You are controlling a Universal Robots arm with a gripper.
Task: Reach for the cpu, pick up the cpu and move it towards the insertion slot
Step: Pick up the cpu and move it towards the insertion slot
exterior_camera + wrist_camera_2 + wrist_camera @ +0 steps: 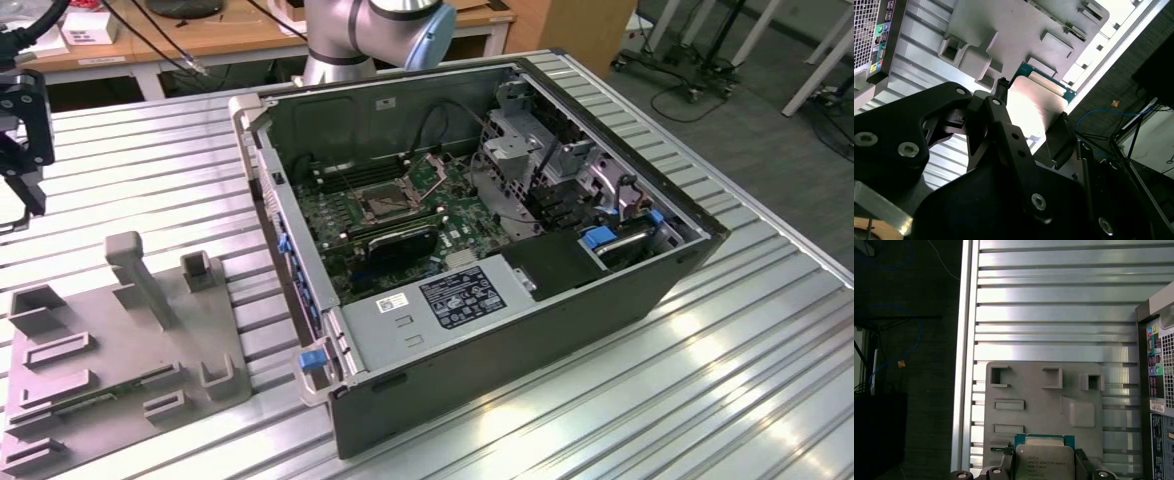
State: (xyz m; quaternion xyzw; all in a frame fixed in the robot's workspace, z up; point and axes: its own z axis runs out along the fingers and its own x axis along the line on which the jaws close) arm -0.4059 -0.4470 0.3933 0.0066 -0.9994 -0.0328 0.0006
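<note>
within tool [1043, 466] grip, cpu [1045, 460], above grey tray [1044, 405]

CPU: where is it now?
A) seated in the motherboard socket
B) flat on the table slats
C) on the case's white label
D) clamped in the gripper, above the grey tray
D: in both wrist views the cpu is pinched in the gripper, with the grey tray behind it.

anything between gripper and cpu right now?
Nothing. In both wrist views the gripper clamps the cpu directly by opposite edges, over the grey tray.
</note>
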